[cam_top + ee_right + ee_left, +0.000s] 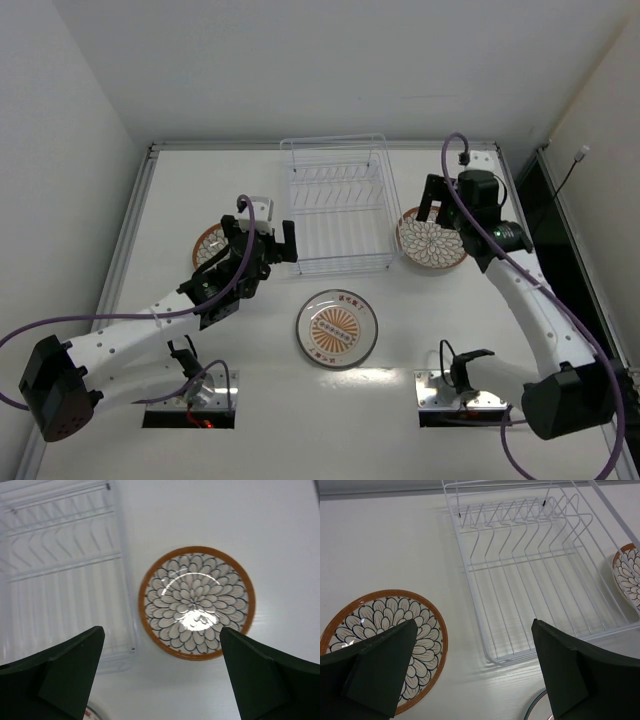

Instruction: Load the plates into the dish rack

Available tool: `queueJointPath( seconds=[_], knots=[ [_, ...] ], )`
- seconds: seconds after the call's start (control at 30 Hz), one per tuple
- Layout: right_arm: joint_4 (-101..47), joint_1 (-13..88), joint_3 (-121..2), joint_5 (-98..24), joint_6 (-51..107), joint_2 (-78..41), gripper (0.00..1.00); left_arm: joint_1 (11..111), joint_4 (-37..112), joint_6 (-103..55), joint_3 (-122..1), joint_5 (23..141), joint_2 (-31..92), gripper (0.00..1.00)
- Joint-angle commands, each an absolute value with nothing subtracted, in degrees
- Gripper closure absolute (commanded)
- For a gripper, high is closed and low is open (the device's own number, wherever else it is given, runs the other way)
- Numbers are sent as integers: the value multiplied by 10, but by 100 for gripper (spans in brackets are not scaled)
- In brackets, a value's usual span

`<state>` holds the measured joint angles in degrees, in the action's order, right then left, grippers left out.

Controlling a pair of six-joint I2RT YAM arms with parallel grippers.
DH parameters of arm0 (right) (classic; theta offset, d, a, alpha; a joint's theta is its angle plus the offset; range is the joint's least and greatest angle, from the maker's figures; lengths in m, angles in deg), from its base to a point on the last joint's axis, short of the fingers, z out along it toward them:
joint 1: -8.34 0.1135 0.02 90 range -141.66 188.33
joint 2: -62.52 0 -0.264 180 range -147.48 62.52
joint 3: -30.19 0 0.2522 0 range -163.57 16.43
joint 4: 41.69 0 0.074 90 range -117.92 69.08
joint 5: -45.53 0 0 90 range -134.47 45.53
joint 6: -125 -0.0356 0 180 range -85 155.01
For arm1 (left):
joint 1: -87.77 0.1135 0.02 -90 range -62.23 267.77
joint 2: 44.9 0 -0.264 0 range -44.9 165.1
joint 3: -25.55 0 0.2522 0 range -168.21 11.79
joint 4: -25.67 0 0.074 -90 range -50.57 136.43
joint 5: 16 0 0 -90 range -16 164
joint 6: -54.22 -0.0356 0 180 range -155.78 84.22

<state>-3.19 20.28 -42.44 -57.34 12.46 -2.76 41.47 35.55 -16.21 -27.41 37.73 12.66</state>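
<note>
The white wire dish rack (pixel 337 205) stands empty at the back centre; it also shows in the left wrist view (pixel 475 595) and the right wrist view (pixel 65 580). An orange-rimmed petal plate (pixel 207 243) lies left of the rack, partly under my left gripper (pixel 262 243), which is open and empty above the table (pixel 474 625). A second petal plate (pixel 432 240) lies right of the rack, and my right gripper (pixel 447 205) hovers open and empty over it (pixel 161 630). The sunburst plate (pixel 337 327) lies flat in front of the rack.
A raised metal rim (pixel 140 200) borders the white table. White walls stand left and behind, and a dark gap (pixel 545 215) runs along the right. The arm mounts (pixel 465 400) and purple cables lie at the near edge.
</note>
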Motion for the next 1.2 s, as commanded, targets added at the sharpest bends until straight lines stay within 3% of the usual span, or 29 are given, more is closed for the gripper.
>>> queueJointPath(
  seconds=[0.0,0.27,0.47,0.73,0.93,1.1,1.17],
  knots=[
    [-9,191,-401,-648,108,-1,0,420,340,-161,-298,371,114,0],
    [-49,127,-316,-672,56,36,0,420,345,-161,-298,371,114,0],
    [-113,-38,-252,-408,19,-44,0,420,345,-166,-298,371,114,0],
    [-201,-172,-194,-256,13,-141,0,420,345,-166,-298,371,114,0],
    [-303,-218,-176,-95,-16,-278,20,420,345,-166,-298,376,109,0],
    [-358,-229,-176,-74,-50,-307,23,420,345,-166,-298,376,114,0],
    [-351,-221,-194,-85,-62,-314,32,420,345,-166,-298,376,114,0]
  ],
)
